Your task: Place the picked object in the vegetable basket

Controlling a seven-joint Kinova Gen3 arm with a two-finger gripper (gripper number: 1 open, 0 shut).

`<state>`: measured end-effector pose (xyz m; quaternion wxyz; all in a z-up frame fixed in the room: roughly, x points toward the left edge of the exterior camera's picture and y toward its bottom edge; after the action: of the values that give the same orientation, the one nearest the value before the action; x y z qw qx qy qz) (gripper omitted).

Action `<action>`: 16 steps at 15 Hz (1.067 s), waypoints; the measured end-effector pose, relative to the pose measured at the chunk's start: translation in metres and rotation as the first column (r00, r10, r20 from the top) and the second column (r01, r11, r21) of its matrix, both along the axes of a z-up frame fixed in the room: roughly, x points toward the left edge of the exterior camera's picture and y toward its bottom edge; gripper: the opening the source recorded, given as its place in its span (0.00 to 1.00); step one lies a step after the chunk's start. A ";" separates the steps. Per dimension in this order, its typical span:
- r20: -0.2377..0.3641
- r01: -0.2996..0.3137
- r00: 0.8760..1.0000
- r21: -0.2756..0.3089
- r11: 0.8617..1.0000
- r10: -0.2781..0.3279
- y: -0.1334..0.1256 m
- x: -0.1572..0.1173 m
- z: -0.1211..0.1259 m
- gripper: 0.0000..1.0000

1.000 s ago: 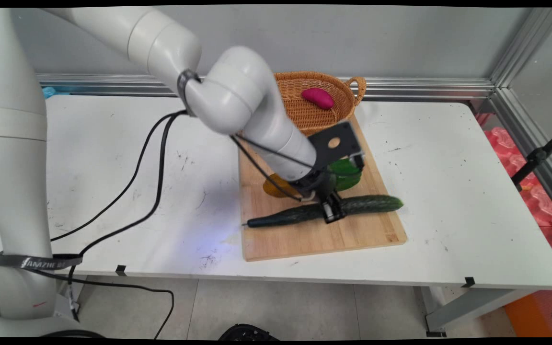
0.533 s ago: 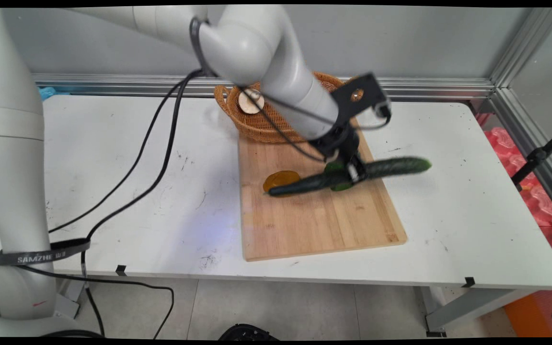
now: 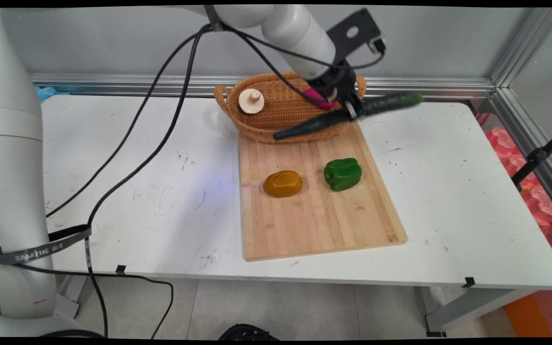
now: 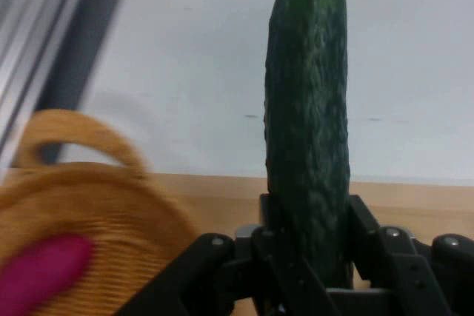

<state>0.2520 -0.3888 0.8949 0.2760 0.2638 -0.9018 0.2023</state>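
The arm (image 3: 12, 158) was glossy white with rounded tubular links. Black cables (image 3: 127, 158) hung from it. A dark strap with pale lettering (image 3: 41, 249) circled its base at lower left. Its gripper (image 3: 350, 110) was black.

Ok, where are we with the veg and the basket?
Done: a magenta vegetable and a mushroom lie in the basket. In hand: the gripper holds the cucumber in the air at the basket's right rim. Left: a green pepper and a potato on the cutting board.
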 end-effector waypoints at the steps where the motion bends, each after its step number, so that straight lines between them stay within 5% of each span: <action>1: 0.006 -0.008 1.000 -0.016 1.000 0.008 -0.009 0.007 0.000 0.00; 7: 0.028 -0.050 0.998 -0.088 0.995 0.052 -0.056 0.049 -0.012 0.00; 16: 0.001 -0.116 0.993 -0.111 0.987 0.117 -0.090 0.085 -0.046 0.00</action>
<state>0.3368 -0.4789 0.8492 0.2745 0.2994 -0.8734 0.2687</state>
